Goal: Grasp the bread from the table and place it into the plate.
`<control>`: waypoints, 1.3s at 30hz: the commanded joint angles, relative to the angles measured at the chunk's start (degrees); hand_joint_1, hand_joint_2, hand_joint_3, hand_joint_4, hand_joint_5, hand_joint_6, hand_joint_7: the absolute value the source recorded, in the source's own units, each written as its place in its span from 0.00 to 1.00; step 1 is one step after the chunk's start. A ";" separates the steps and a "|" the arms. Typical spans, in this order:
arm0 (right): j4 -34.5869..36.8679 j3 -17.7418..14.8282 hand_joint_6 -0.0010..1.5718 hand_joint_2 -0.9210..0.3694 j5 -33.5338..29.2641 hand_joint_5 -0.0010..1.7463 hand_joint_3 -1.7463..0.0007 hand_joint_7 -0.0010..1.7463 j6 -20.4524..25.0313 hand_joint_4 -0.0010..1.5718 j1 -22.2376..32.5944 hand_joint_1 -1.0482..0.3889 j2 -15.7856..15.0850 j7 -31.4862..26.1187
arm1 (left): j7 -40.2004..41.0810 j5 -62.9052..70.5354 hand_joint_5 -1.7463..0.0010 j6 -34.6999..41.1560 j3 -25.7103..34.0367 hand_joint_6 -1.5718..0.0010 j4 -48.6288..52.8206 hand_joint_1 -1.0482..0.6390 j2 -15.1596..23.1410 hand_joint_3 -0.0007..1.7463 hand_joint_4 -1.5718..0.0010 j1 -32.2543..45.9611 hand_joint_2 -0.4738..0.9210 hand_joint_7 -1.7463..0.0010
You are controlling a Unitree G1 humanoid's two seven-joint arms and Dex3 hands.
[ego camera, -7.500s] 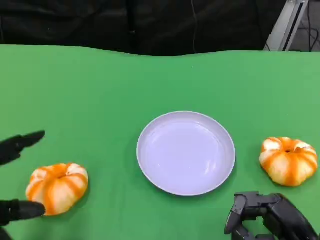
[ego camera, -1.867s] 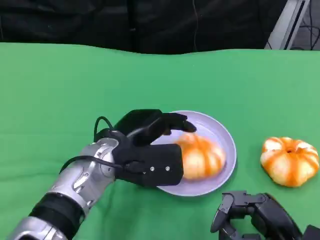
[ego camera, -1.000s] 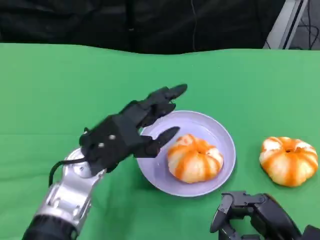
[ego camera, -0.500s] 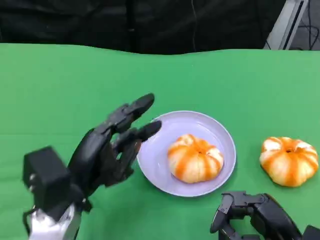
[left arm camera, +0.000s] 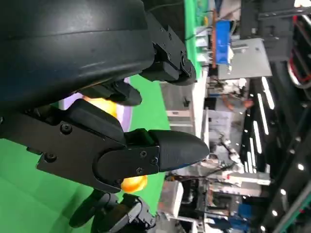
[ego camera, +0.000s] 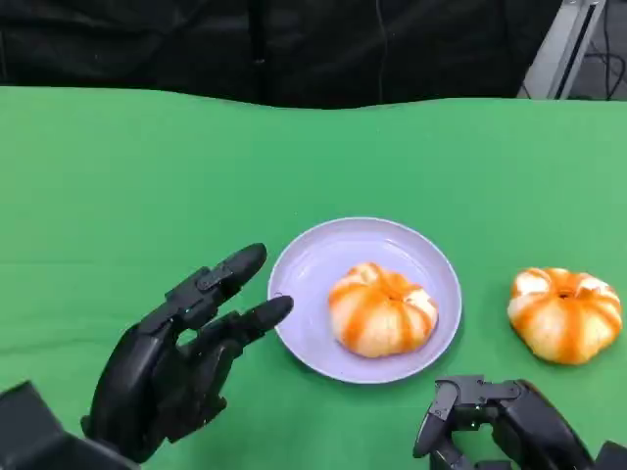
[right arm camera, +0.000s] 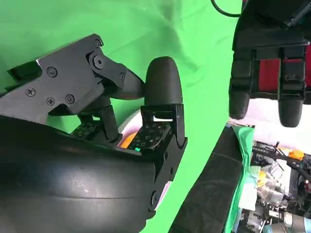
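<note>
In the head view, one bread (ego camera: 382, 308) lay in the plate (ego camera: 306, 262), so that placement looked done; a second bread (ego camera: 565, 314) sat on the green tabletop (ego camera: 147, 186), well right of the plate. The left hand (ego camera: 181, 357) hung released, fingers (ego camera: 227, 272) spread, near the plate's left rim. The right hand (ego camera: 500, 421) held nothing, fingers curled in.

The left wrist view showed that hand's fingers (left arm camera: 160, 150) apart and empty.

In the right wrist view, the fingers (right arm camera: 163, 82) were bent inward over green cloth.

The left robot hand (left arm camera: 121, 116) reaches over the green bench (left arm camera: 29, 194), its black fingers (left arm camera: 165, 148) spread and holding nothing. Behind them sit an orange-striped bread (left arm camera: 99, 106) on a pale plate (left arm camera: 127, 109), and another bread (left arm camera: 133, 183).
</note>
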 commanded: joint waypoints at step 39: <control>-0.59 -1.22 0.54 0.24 1.46 0.84 0.45 0.67 0.38 0.53 0.10 0.65 -0.86 1.28 | -0.90 7.57 0.69 -16.95 0.79 0.12 16.45 0.59 -1.46 0.42 0.18 -0.54 0.89 0.91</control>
